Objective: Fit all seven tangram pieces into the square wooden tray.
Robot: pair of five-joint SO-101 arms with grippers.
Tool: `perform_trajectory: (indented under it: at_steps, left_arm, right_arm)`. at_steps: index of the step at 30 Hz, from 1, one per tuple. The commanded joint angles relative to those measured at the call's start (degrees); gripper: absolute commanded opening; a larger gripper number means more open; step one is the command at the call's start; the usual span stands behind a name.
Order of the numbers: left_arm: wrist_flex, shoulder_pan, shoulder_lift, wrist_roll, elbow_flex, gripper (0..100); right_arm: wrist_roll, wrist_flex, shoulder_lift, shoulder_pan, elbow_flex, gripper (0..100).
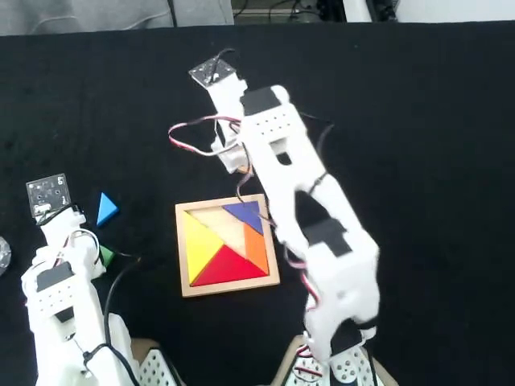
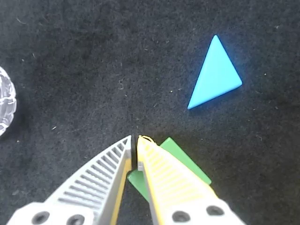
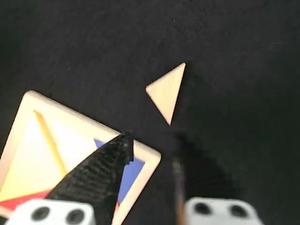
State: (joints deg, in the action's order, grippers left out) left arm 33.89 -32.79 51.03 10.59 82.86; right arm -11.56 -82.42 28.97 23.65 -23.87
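The square wooden tray (image 1: 180,249) holds yellow (image 1: 199,240), red (image 1: 228,265), orange (image 1: 257,249) and dark blue (image 1: 245,214) pieces, with a pale patch among them. A light blue triangle (image 1: 106,207) and a green piece (image 1: 106,256) lie left of the tray. My left gripper (image 2: 136,139) is shut low over the table, and the green piece (image 2: 187,161) lies partly under its yellow finger, the light blue triangle (image 2: 215,75) farther out. My right gripper (image 3: 152,138) is open above the tray's corner (image 3: 86,124), with a wood-coloured triangle (image 3: 166,91) on the cloth just beyond.
Black cloth covers the table. The right arm (image 1: 322,225) stretches over the tray's right side and hides the cloth past its far corner. A clear round object (image 2: 5,101) sits at the table's far left edge.
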Motion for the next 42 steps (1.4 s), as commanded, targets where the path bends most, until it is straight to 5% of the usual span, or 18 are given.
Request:
perform_trajectory:
  at_steps: [1, 19, 36, 42]
  left_arm:
    - [0.09, 0.57, 0.7, 0.26, -2.42, 3]
    - [0.09, 0.66, 0.7, 0.26, -2.42, 3]
    - [0.09, 0.66, 0.7, 0.26, -2.42, 3]
    - [0.09, 0.66, 0.7, 0.26, -2.42, 3]
  right_arm:
    - [-1.32, -2.37, 6.55, -0.26, -12.62, 31.0]
    - [-2.73, -18.02, 34.24, 2.81, -49.89, 32.9]
    - [2.55, -18.46, 38.81, 0.97, -50.68, 32.3]
    - [2.46, -18.46, 38.99, 0.97, -50.68, 17.5]
